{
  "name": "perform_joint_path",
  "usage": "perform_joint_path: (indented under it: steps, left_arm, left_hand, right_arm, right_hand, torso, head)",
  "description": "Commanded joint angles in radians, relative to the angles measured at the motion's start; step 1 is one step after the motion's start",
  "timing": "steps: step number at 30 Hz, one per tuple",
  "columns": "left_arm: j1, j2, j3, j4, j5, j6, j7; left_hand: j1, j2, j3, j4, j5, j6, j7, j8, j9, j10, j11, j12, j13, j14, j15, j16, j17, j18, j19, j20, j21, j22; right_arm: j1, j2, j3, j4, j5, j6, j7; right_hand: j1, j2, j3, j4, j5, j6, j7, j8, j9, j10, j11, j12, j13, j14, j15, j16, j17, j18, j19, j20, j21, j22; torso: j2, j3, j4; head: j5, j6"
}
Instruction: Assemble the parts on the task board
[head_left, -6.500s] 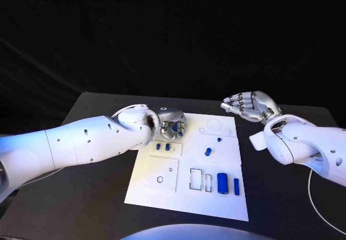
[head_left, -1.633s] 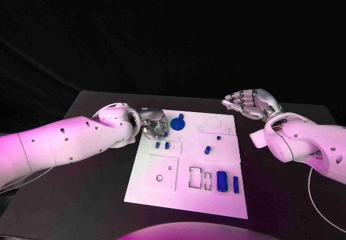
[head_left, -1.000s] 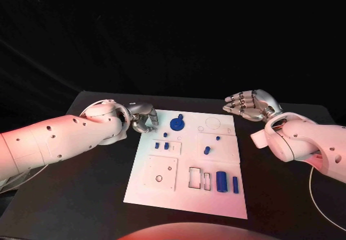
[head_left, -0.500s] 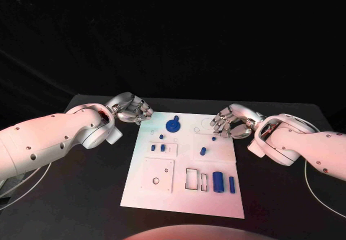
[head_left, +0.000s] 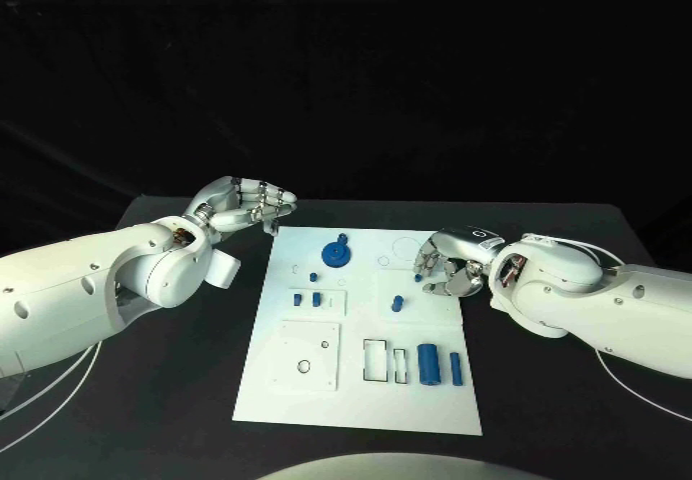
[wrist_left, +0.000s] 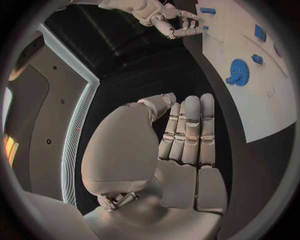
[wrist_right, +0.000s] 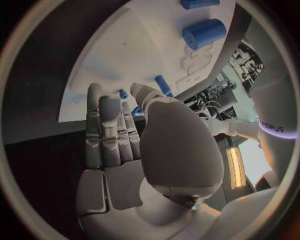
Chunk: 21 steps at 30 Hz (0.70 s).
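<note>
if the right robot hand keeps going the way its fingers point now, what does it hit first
Probably the small blue peg standing mid-board on the white task board. The right robot hand hangs over the board's right edge, fingers aimed toward it. Depth is unclear; it could pass above.

One legible marking: dark lettering on the robot's white arm (wrist_right: 273, 125) in the right wrist view, cut off at the circle's rim, seemingly "sharpa" though not wholly certain. Faint marks on the task board (head_left: 361, 400) are too small to read.
</note>
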Motion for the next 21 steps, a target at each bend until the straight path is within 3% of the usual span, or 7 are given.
perform_joint_path:
  steps: [1,13,21]
  left_arm:
    - [0.0,0.0,0.0,0.003,0.081,0.027,0.059]
    - [0.0,-0.002,-0.001,-0.005,0.087,0.038,0.055]
    - [0.0,-0.001,-0.001,-0.007,0.087,0.046,0.048]
  left_hand:
    - [-0.007,0.007,-0.007,0.001,-0.002,-0.006,0.001,0.004,-0.001,0.0,0.0,0.007,0.0,-0.002,-0.006,-0.003,-0.001,0.015,-0.004,0.0,-0.005,-0.001]
    - [-0.013,0.007,-0.012,0.002,-0.003,-0.013,0.003,0.004,-0.002,-0.006,0.002,0.009,0.0,-0.003,-0.005,-0.006,-0.002,0.014,-0.004,0.0,-0.01,-0.004]
    - [-0.013,0.008,-0.012,0.002,-0.003,-0.015,0.004,0.004,-0.002,-0.007,0.002,0.009,0.0,-0.003,-0.005,-0.006,-0.002,0.014,-0.004,0.001,-0.011,-0.005]
  right_arm:
    - [-0.004,0.006,0.0,0.001,-0.113,-0.025,-0.056]
    - [-0.018,0.03,0.0,-0.011,-0.118,-0.034,-0.061]
    - [-0.024,0.042,0.0,-0.03,-0.113,-0.009,-0.068]
  right_hand:
    - [-0.008,0.004,-0.006,0.004,-0.003,0.005,0.004,-0.005,0.003,0.0,0.003,-0.006,0.002,0.017,-0.001,0.074,0.072,0.011,0.011,0.0,0.017,0.016]
    - [-0.005,0.011,0.024,0.014,-0.003,0.016,-0.003,-0.003,0.01,0.025,-0.005,0.002,0.006,0.046,-0.007,0.215,0.218,0.011,0.023,-0.005,0.059,0.057]
    - [0.011,0.029,0.081,0.01,-0.002,0.035,-0.011,0.007,0.02,0.049,-0.014,0.007,0.008,0.051,-0.014,0.282,0.282,0.0,0.052,-0.011,0.145,0.154]
  torso:
    - [0.001,0.0013,0.0016]
    - [0.0,0.0002,0.0012]
    - [0.0,-0.0006,0.0013]
  head:
    - [0.001,0.0]
    - [0.004,-0.003]
    - [0.006,-0.004]
